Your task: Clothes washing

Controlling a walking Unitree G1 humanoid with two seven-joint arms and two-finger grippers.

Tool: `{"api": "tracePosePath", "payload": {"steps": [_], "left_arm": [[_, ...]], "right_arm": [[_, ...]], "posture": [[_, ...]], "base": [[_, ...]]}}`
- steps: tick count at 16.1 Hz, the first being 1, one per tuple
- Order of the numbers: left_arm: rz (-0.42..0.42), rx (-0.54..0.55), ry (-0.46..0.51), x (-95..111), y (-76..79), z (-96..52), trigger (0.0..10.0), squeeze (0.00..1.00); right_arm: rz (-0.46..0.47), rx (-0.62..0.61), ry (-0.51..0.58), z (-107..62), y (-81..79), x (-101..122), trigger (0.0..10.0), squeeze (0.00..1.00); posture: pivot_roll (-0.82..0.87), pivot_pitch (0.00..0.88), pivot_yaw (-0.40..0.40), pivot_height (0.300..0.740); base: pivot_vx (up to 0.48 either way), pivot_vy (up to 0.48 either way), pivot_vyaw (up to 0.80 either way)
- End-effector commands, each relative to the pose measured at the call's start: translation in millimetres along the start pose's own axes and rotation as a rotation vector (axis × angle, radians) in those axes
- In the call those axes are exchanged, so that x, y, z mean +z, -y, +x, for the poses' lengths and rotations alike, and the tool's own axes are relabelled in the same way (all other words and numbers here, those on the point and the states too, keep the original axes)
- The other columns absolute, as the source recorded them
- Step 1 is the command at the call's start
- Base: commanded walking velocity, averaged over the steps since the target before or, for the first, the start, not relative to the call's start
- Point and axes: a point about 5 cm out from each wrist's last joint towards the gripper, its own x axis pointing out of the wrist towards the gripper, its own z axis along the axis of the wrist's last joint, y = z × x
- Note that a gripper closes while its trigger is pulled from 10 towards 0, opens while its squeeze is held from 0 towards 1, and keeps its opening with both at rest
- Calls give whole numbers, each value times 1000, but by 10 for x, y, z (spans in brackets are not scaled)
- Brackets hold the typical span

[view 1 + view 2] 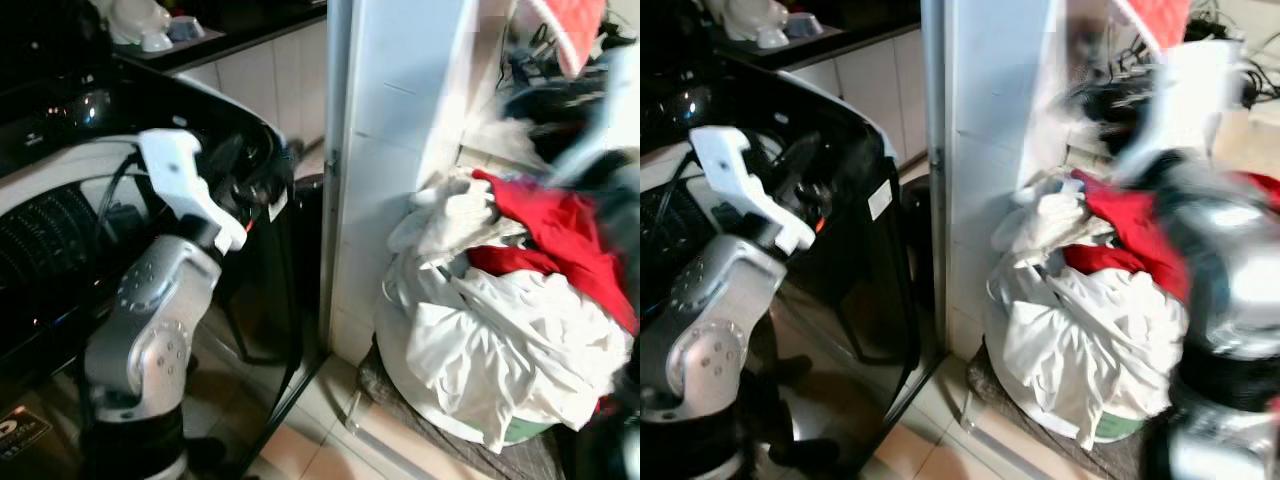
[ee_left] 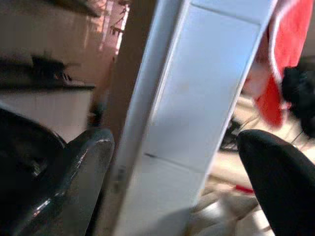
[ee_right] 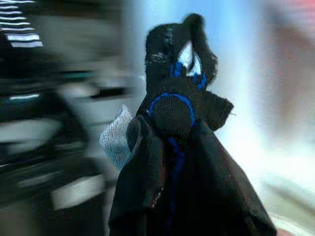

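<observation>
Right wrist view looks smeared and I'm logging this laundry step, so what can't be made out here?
- Right wrist view: background lost to motion blur; only the black and blue garment in the right gripper reads.
- Right eye view: right arm blurred, hiding part of the laundry pile.
- Left eye view: washing machine drum interior partly hidden by the left arm.

This is a home's laundry corner beside a kitchen. A black top-loading washing machine [image 1: 60,200] stands on a tiled floor [image 1: 310,440], against a white tiled pillar [image 1: 390,130]. On the pillar's other side a round basket [image 1: 520,432] is heaped with white and red clothes [image 1: 500,300]. Behind the machine runs a dark counter [image 1: 240,35] over pale cabinet doors [image 1: 270,80], with white crockery [image 1: 140,22] near its edge.
</observation>
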Motion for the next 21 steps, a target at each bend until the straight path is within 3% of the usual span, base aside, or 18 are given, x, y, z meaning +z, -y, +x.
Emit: {"api": "tracePosePath", "payload": {"steps": [1, 3, 5, 6, 11, 12, 14, 15, 16, 17, 21], "left_arm": [[-98, -21, -9, -7, 27, 27, 10000, 1000], [-214, -40, 4, -43, 73, 41, 10000, 1000], [-280, -50, 34, 8, 93, 47, 10000, 1000], [-299, -84, 44, 48, 130, 37, 10000, 1000], [-331, -116, 46, 46, 205, 8, 10000, 1000], [-341, -134, 42, 48, 220, 5, 10000, 533], [-335, -142, 37, 43, 225, 3, 10000, 94], [-332, -143, 35, 39, 227, 4, 10000, 0], [-343, -164, 29, 33, 244, 1, 6980, 0], [-348, -170, 20, 25, 249, -9, 0, 0], [-352, -170, 14, 18, 235, -21, 0, 0]], "right_arm": [[62, 144, 58, 21, -207, -32, 0, 0], [145, 286, 86, 39, -456, -122, 0, 0], [129, 393, 85, 26, -594, -196, 0, 0], [76, 493, 54, -10, -708, -272, 0, 0], [80, 557, 42, -36, -789, -322, 0, 0], [71, 587, 38, -60, -810, -336, 0, 0], [68, 611, 34, -81, -831, -344, 0, 0], [63, 622, 29, -91, -843, -350, 0, 0], [56, 621, 26, -94, -848, -356, 0, 0], [54, 607, 31, -87, -836, -352, 0, 0], [53, 585, 44, -77, -821, -342, 0, 0]], "posture": [[-19, 0, -11, 740], [-13, 0, -20, 740], [-5, 0, -29, 740], [-1, 0, -38, 740], [1, 0, -45, 740], [0, 0, -45, 740], [0, 0, -45, 740], [-2, 0, -44, 740], [-2, 0, -44, 740], [-2, 0, -40, 740], [-2, 0, -35, 740]], "base": [[0, 0, 0], [0, 0, 0], [0, 0, 0], [0, 0, 0], [0, 0, 0], [0, 0, 0], [0, 0, 0], [0, 0, 0], [0, 0, 0], [0, 0, 0], [0, 0, 0]]}}
